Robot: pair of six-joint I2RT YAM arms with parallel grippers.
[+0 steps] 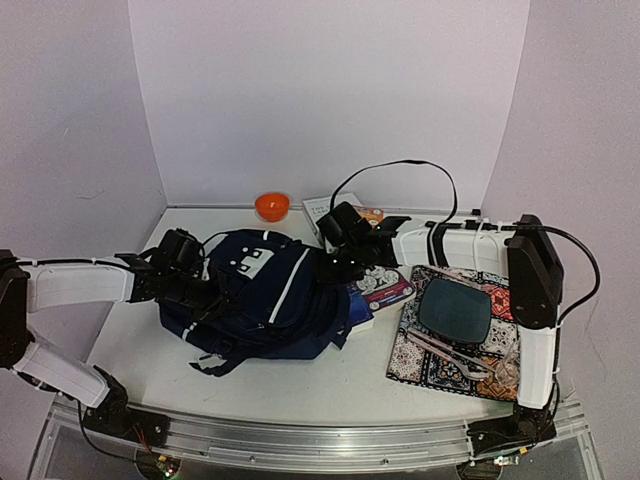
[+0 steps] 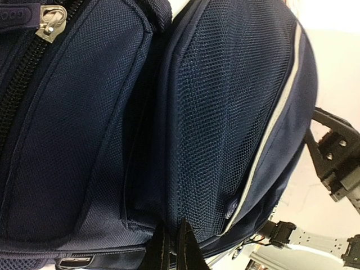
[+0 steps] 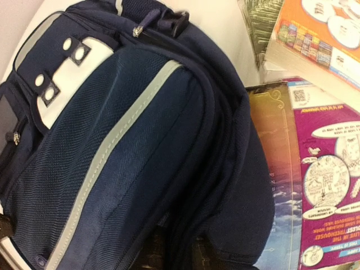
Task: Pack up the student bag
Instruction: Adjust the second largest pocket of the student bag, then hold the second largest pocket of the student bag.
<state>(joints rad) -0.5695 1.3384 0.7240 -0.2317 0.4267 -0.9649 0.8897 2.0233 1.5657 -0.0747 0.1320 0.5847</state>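
Note:
The student bag (image 1: pixel 262 300), a navy-blue backpack with pale trim lines, lies on its side in the middle of the table. My left gripper (image 1: pixel 193 283) is at the bag's left side. In the left wrist view its fingers (image 2: pixel 172 247) are shut on a fold of the mesh side pocket (image 2: pixel 225 129). My right gripper (image 1: pixel 342 264) is at the bag's right edge. In the right wrist view the gripper (image 3: pixel 178 253) is shut on a fold of the bag's fabric (image 3: pixel 140 146). A purple-covered book (image 1: pixel 385 288) lies partly under the bag's right edge and shows in the right wrist view (image 3: pixel 326 185).
A patterned mat (image 1: pixel 410 360) at the right carries a dark plate (image 1: pixel 455 310) and cutlery (image 1: pixel 450 352). An orange bowl (image 1: pixel 271 206) stands at the back. More books (image 3: pixel 315 34) lie behind the purple one.

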